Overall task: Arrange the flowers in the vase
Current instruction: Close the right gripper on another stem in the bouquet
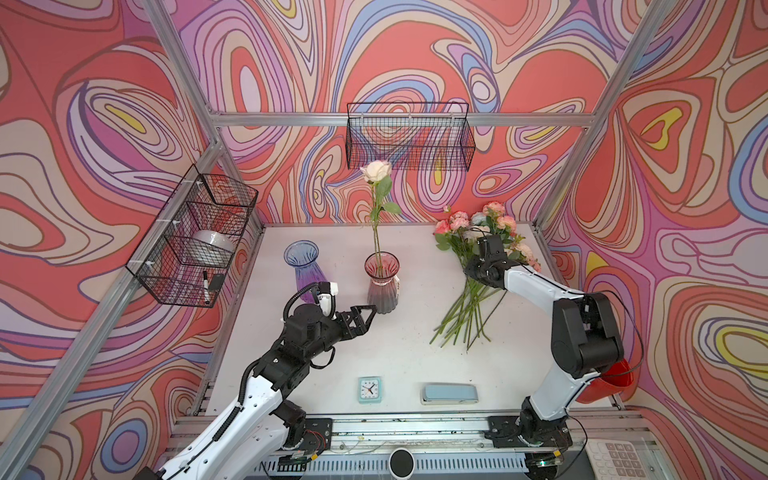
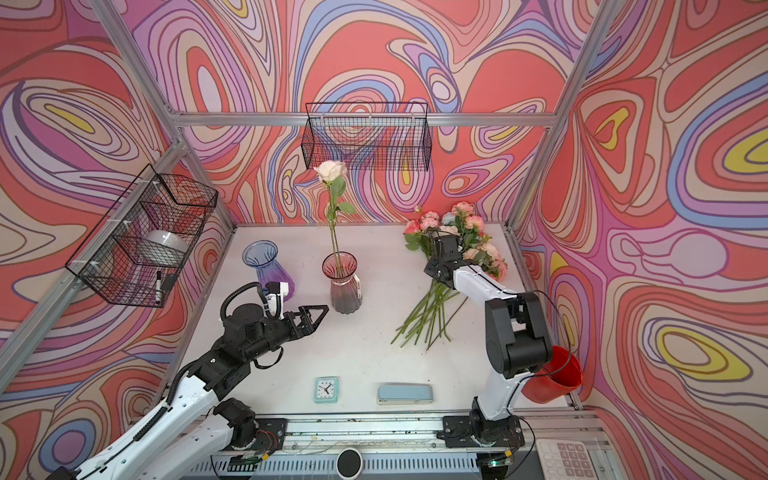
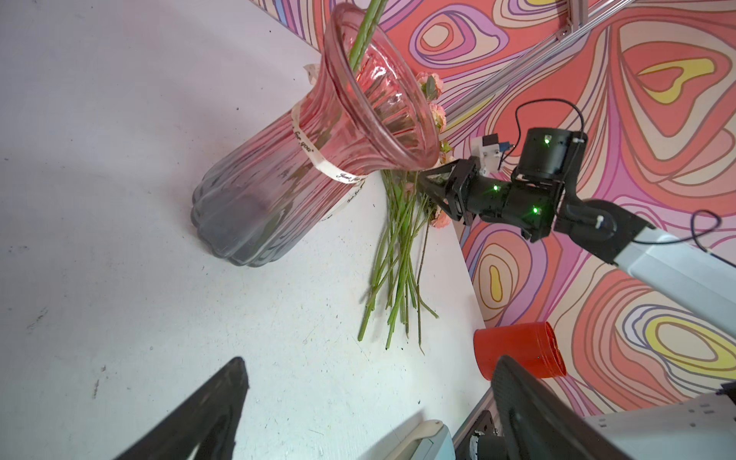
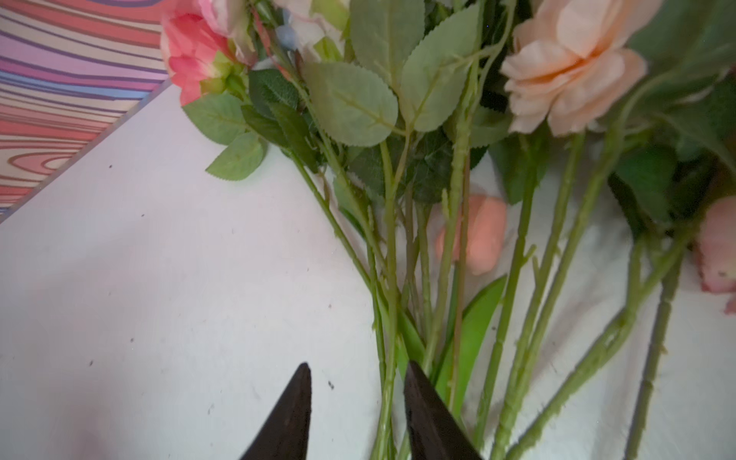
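A ribbed pink vase (image 1: 382,286) (image 2: 345,286) (image 3: 278,191) stands mid-table, and one cream rose (image 1: 376,171) (image 2: 330,170) rises upright out of it. The other flowers (image 1: 465,307) (image 2: 428,311) (image 3: 398,259) lie bundled on the table's right side, heads toward the back wall. My right gripper (image 4: 357,364) (image 3: 428,183) is down on that bundle, jaws narrowly apart around a thin green stem (image 4: 388,318) without pinching it. My left gripper (image 1: 371,316) (image 2: 323,316) (image 3: 370,360) hovers wide open and empty, just left of the vase's base.
A blue-purple vase (image 1: 305,266) stands at the back left. A small clock (image 1: 369,390) and a pale blue case (image 1: 449,394) lie near the front edge. A red cup (image 1: 611,382) sits behind the right arm. Wire baskets (image 1: 409,137) (image 1: 195,237) hang on the walls.
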